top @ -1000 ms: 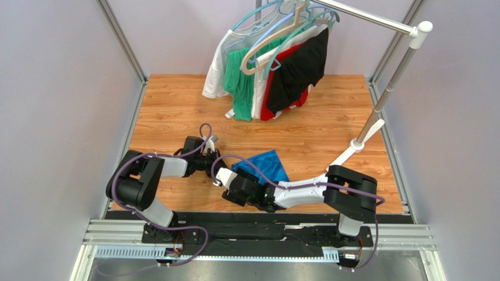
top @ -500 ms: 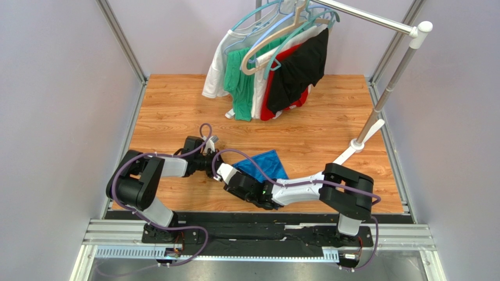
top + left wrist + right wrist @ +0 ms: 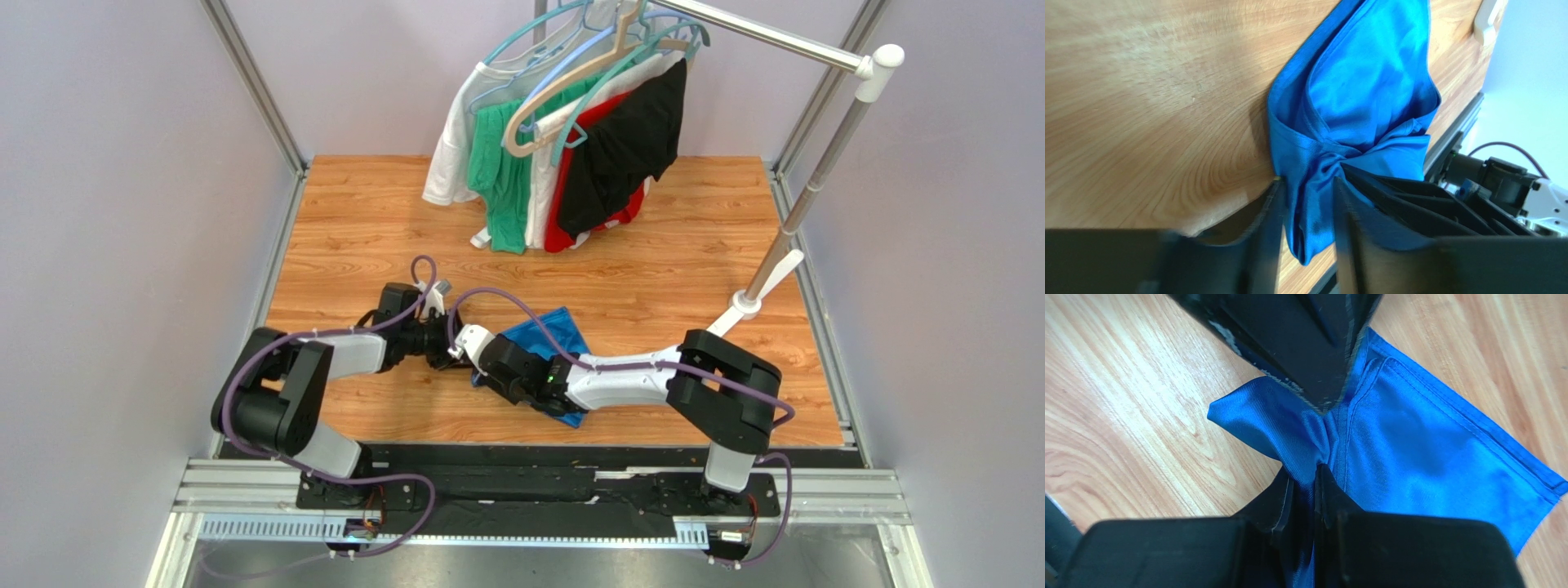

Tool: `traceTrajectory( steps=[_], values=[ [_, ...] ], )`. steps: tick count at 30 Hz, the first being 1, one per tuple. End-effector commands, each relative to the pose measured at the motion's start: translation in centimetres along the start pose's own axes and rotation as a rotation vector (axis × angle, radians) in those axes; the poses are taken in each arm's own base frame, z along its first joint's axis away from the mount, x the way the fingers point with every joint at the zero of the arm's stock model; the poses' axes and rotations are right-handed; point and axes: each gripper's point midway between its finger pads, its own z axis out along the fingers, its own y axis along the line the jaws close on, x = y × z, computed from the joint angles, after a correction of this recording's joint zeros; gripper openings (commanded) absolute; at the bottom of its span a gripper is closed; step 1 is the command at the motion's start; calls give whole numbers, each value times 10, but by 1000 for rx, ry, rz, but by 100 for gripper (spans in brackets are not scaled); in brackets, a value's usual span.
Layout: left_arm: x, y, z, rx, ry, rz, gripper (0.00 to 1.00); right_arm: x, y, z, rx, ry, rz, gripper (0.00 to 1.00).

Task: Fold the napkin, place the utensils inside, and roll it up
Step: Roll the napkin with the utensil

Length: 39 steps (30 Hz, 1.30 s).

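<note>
on the tabletop (image 3: pixel 368 221), with the right tool (image 3: pixel 1306 474) pinching the napkin (image 3: pixel 1425 459) and the left tool (image 3: pixel 1308 184) spread around it, best draw the fold over slowly and low.

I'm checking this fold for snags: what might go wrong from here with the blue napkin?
The napkin is bunched, not flat, so a fold may come out crooked. The right gripper pinches only a small ridge of shiny cloth, which might slip. The left gripper straddles the same bunch; the two could collide.
</note>
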Motion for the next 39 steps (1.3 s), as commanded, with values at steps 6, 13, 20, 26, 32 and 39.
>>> traceTrajectory(
  steps=[6,13,20,26,32,39],
  values=[
    [-28,2,-37,-95,-184,33,55,33,28,-8,-337,216,138,0],
    [-28,6,-48,-101,-274,84,56,19,29,-14,-467,233,245,0],
    [-23,-7,-54,-11,-331,189,56,6,21,-16,-602,257,376,0],
    [-17,-24,-58,69,-371,287,57,13,19,-12,-688,293,447,0],
    [-2,-38,-48,118,-341,378,57,16,18,-7,-766,311,503,0],
    [0,-35,-46,108,-347,402,57,17,12,1,-839,321,576,0]
  ],
)
